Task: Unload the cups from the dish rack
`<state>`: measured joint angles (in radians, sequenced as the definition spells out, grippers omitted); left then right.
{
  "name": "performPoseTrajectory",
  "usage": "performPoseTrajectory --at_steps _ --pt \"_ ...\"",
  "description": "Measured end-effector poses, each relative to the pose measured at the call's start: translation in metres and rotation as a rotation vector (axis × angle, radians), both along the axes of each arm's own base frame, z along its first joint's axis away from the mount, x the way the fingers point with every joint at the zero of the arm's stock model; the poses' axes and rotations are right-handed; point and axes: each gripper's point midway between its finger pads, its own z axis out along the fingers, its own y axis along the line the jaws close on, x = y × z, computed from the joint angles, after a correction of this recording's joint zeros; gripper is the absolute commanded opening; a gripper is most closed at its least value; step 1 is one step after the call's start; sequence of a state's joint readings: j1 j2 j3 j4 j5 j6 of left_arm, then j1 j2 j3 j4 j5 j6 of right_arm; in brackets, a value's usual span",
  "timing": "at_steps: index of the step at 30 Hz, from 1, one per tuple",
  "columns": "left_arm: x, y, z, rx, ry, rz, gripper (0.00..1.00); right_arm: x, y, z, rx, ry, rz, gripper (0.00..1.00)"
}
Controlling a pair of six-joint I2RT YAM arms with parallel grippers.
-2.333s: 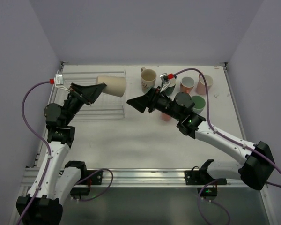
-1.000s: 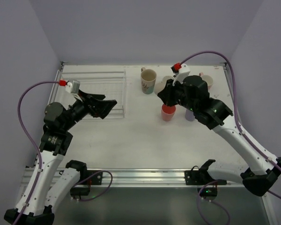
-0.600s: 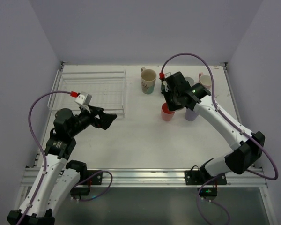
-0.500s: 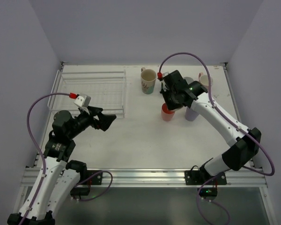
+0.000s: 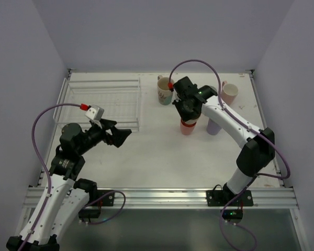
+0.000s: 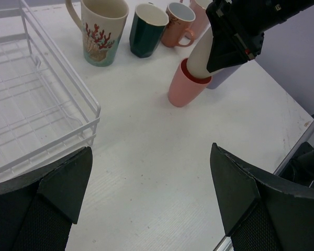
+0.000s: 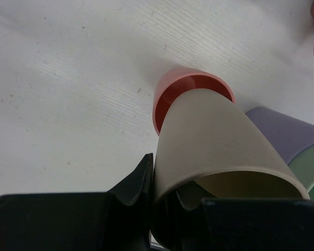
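The white wire dish rack (image 5: 102, 99) has lost its last cup. The left gripper (image 6: 150, 151) has pulled back from it, wide open, holding nothing. The right gripper (image 5: 186, 112) now pinches the wall of the plain beige cup (image 7: 214, 141). The cup is tilted, with its bottom dipping into the salmon pink cup (image 7: 170, 94). Unloading looks nearly done.

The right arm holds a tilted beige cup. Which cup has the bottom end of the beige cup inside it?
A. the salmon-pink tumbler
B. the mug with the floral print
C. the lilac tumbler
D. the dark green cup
A: the beige cup, its rim in the jaws of the right gripper, has its base inside the mouth of the salmon-pink tumbler.
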<state>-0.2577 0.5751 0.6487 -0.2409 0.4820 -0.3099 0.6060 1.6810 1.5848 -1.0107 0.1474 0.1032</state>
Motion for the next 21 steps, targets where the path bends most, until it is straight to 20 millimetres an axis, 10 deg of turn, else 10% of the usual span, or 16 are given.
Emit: performPoseTrajectory --at_steps 10,21 --pt "0.003 0.0 -0.004 0.006 0.016 0.006 1.0 0.005 0.004 -0.023 -0.01 0.058 0.021 0.01" --pt "0.005 0.001 -0.005 0.008 0.019 0.014 1.0 0.011 0.007 -0.025 -0.003 0.048 0.035 0.5"
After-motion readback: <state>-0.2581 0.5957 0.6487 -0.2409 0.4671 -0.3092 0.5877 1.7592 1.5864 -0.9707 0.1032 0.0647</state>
